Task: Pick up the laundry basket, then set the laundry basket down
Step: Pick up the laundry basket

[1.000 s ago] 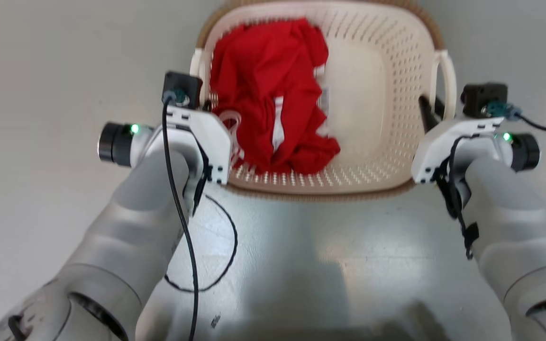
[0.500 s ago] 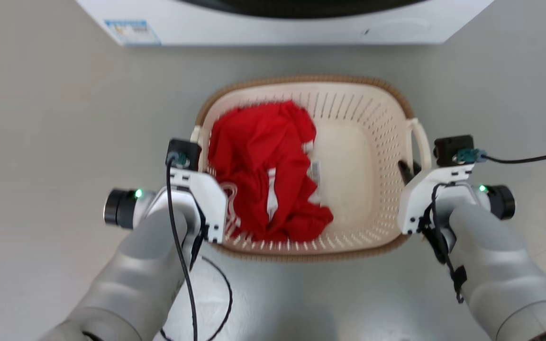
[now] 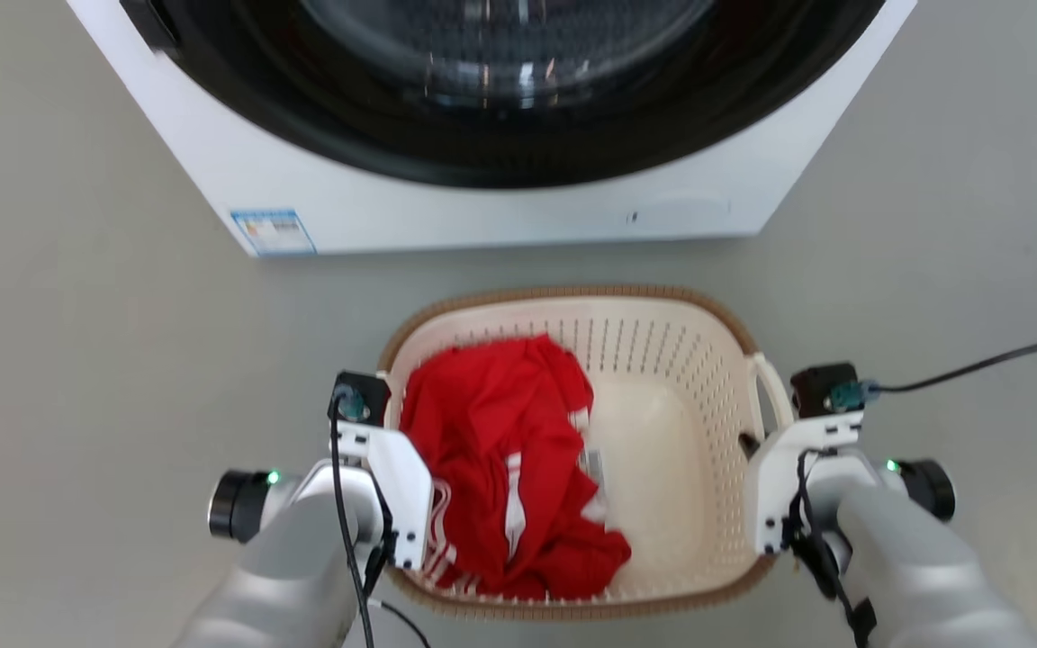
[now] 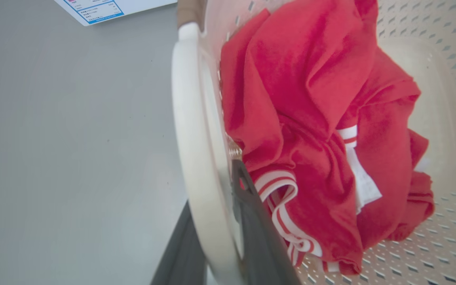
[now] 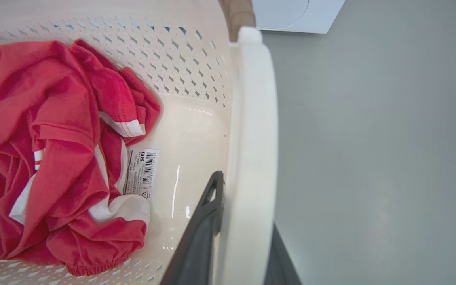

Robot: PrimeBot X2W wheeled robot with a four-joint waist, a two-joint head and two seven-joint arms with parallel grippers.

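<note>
Wrist views show you the left gripper and right gripper each pinching a white loop handle of the cream-white perforated plastic laundry basket.

Laundry basket: cream plastic, perforated walls, smooth w/ soft sheen; bare bottom glossy, catches light. Rim brown, woven-look, rough texture. Loop handle at basket's 9 o'clock: smooth white plastic, semi-gloss. Red garment in 9 o'clock half: soft matt knit cloth, white ribbed trim. Barcode label: paper-like, matt. Washing machine at 12 o'clock: glossy white casing, dark shiny glass door. Floor grey, smooth, faint sheen.
</note>
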